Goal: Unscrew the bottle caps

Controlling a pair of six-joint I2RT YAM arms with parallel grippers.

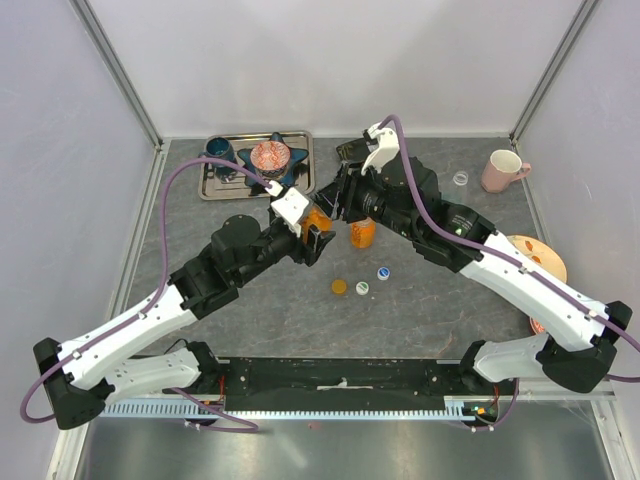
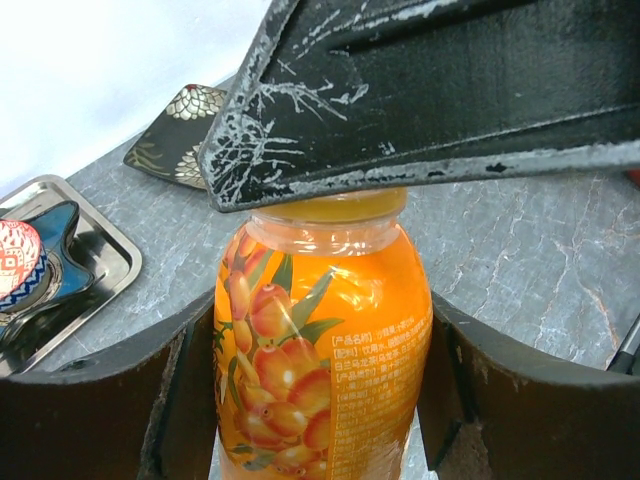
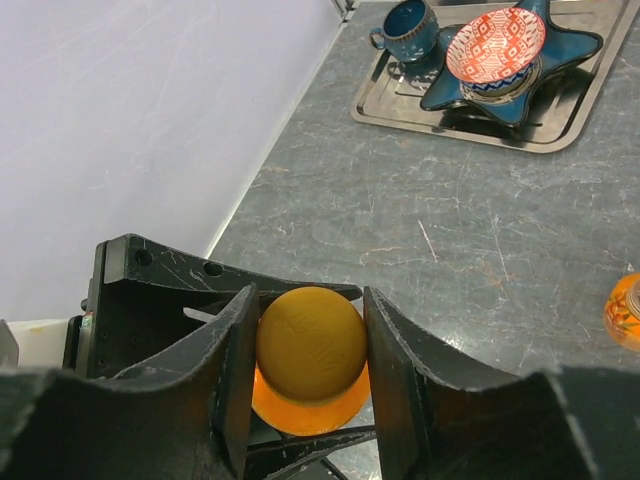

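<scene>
An orange juice bottle (image 2: 320, 350) with a fruit label is held up above the table, with my left gripper (image 2: 320, 400) shut on its body. It also shows in the top view (image 1: 316, 222). My right gripper (image 3: 312, 400) comes in nearly level from the right and is shut on the bottle's yellow cap (image 3: 310, 343), a finger pressing on each side. A second orange bottle (image 1: 362, 233) stands just to the right, apart from both grippers. Three loose caps lie nearer the front: orange (image 1: 340, 287), white-green (image 1: 362, 288) and blue (image 1: 383, 272).
A steel tray (image 1: 222, 185) at the back left holds a blue cup (image 1: 219, 152) and a star dish with a red bowl (image 1: 270, 156). A dark patterned plate (image 2: 185, 135) lies behind the bottles. A pink mug (image 1: 503, 170) and an orange plate (image 1: 545, 258) stand on the right.
</scene>
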